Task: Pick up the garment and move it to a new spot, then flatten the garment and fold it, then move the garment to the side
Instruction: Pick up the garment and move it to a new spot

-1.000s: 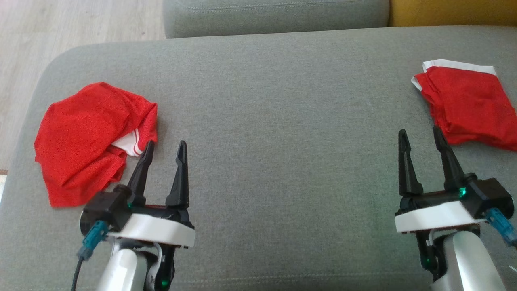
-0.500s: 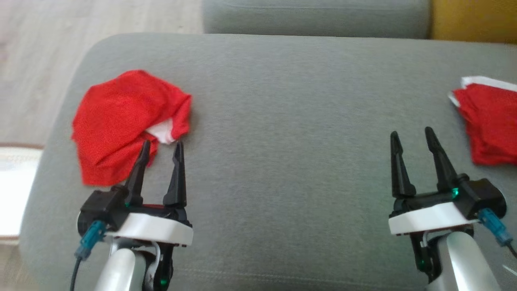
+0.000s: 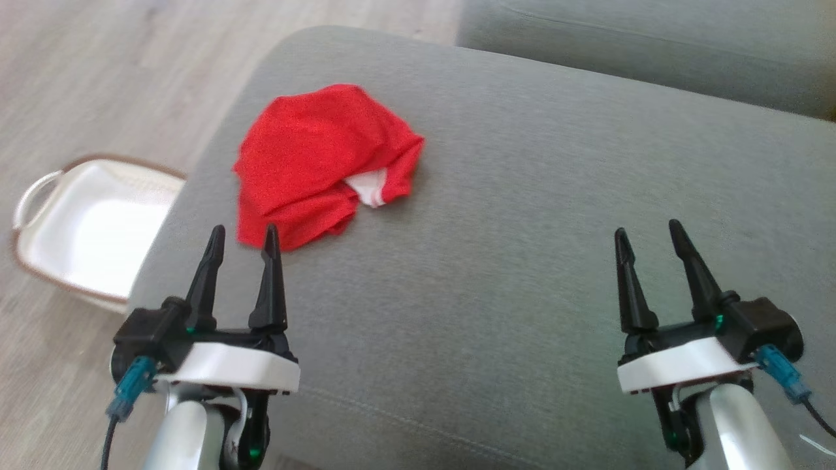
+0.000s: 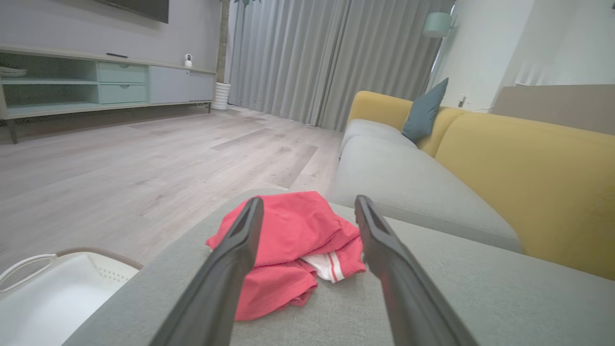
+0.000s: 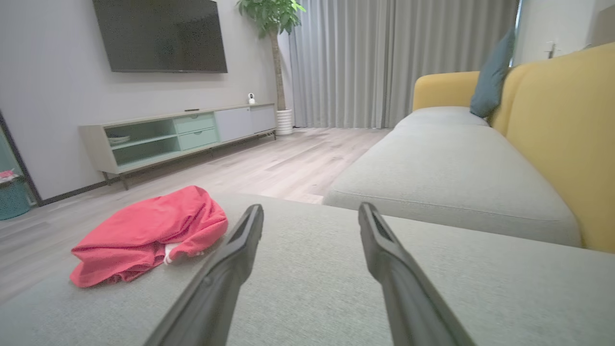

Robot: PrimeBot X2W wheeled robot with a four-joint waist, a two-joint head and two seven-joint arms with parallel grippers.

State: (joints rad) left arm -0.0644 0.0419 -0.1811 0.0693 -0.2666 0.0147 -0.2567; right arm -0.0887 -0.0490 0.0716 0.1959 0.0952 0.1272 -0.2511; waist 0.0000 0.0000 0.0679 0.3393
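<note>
Crumpled red garment [image 3: 320, 163] on grey sofa cushion [image 3: 522, 261], left gripper [image 3: 241, 240] fingers spread, empty, tips just short of it, right gripper [image 3: 646, 234] spread, empty, well apart.

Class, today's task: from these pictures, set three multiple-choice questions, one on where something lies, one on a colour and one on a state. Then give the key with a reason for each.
1. Where does the red garment lie?
A. On the grey cushion, near its corner
B. On the wooden floor
C. On the TV cabinet

2. What colour is the trim peeking from the garment's folds?
A. Blue
B. White
C. Yellow

3. How is the left end effector?
A. Shut on the garment
B. Shut, empty
C. Open, holding nothing

Key:
1 A: the head view shows it crumpled on the cushion near the corner.
2 B: a white patch shows at the garment's near edge.
3 C: its two fingers stand apart, gripping nothing.
</note>
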